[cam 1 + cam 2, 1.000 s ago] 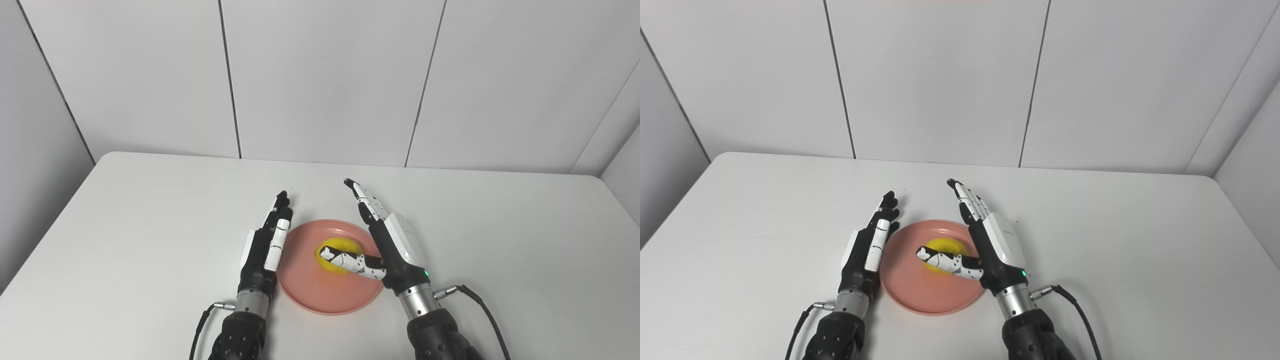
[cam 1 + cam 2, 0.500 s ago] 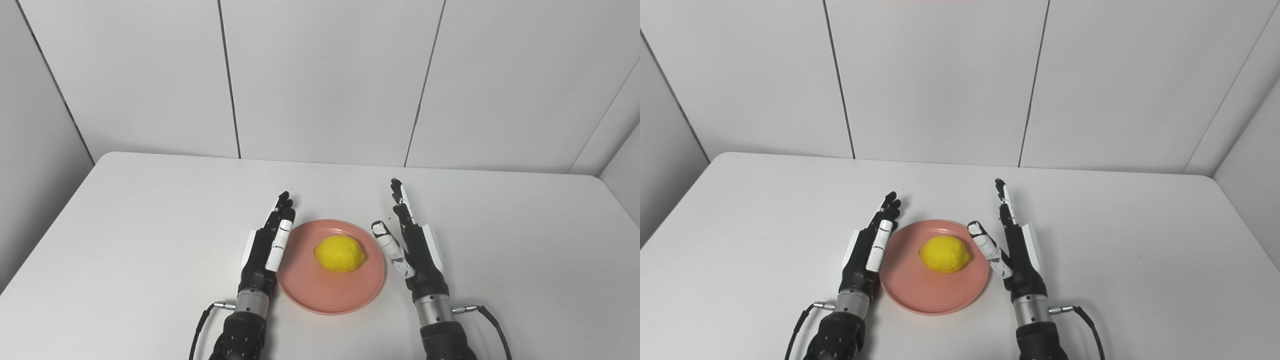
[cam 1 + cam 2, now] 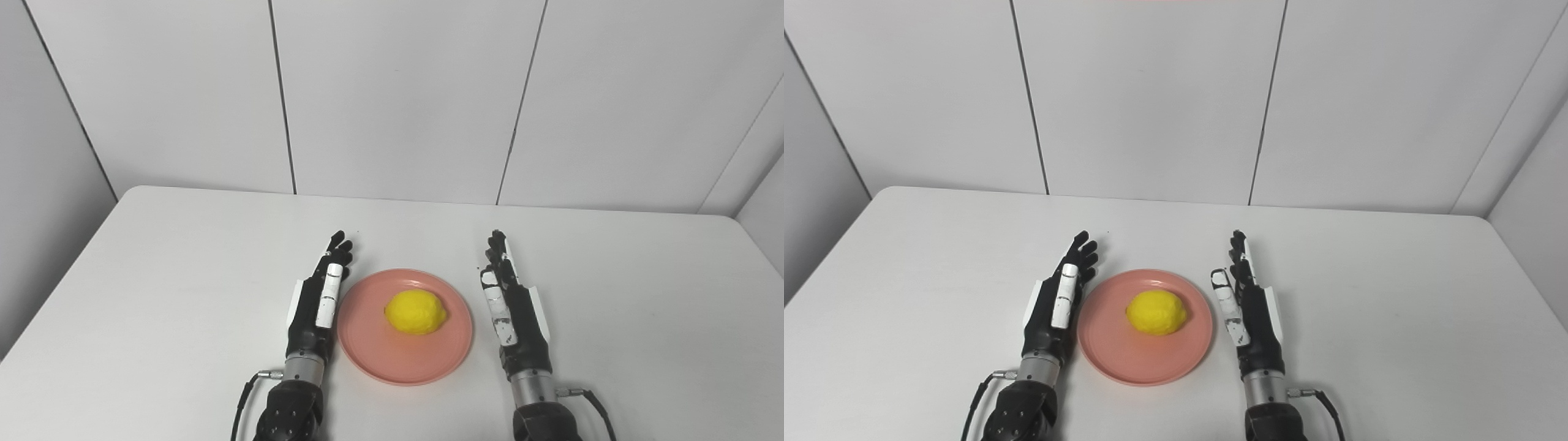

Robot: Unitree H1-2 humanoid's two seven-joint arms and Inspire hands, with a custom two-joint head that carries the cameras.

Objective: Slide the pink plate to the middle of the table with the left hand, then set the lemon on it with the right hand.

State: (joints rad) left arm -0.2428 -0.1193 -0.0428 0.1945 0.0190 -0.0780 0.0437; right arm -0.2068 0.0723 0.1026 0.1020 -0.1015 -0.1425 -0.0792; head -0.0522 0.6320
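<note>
A pink plate (image 3: 392, 361) lies on the white table near the front middle. A yellow lemon (image 3: 416, 312) rests on it, slightly right of the plate's centre. My left hand (image 3: 316, 300) stands edge-up just left of the plate rim, fingers straight and apart, holding nothing. My right hand (image 3: 513, 305) stands edge-up a little right of the plate, open and empty, clear of the rim. The same scene shows in the right eye view, with the lemon (image 3: 1156, 312) between the left hand (image 3: 1058, 300) and the right hand (image 3: 1249, 306).
The white table (image 3: 153, 275) runs to grey panelled walls at the back and both sides. Thin cables trail from both wrists near the front edge.
My right hand let go of the lemon, left it on the plate and drew back to the right of the plate. My left hand shifted slightly left, off the rim.
</note>
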